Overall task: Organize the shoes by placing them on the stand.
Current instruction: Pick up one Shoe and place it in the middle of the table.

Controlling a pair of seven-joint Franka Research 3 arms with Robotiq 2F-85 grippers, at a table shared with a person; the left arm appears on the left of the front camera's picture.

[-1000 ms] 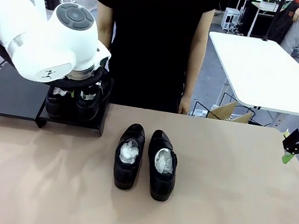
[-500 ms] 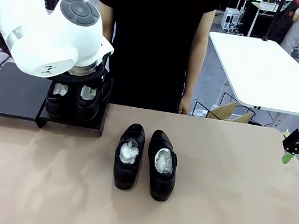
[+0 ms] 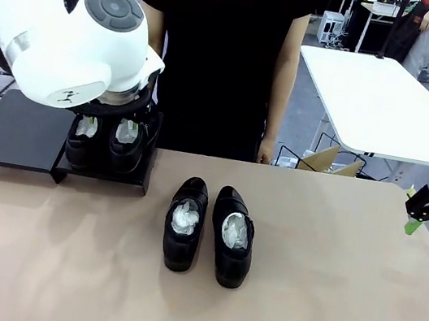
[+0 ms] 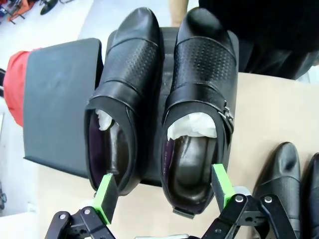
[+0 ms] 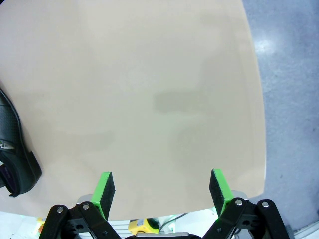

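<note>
Stand (image 3: 17, 132) carries two shoes (image 4: 199, 74); another pair (image 3: 232, 250) sits on the table (image 3: 324, 294).

Person in black (image 3: 217, 46), white table (image 3: 373, 96)

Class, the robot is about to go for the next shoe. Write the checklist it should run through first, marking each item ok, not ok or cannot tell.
1. Left gripper open: ok.
2. Its fingers clear of the placed shoes: cannot tell; the pads stand close by the heels.
3. Placed shoes upright, side by side on the stand: ok.
4. Free room on the stand: ok; its left panel is bare.
5. Shoes on the table upright, with nothing in the way: ok.
6. Right gripper open, holding nothing: ok.
</note>
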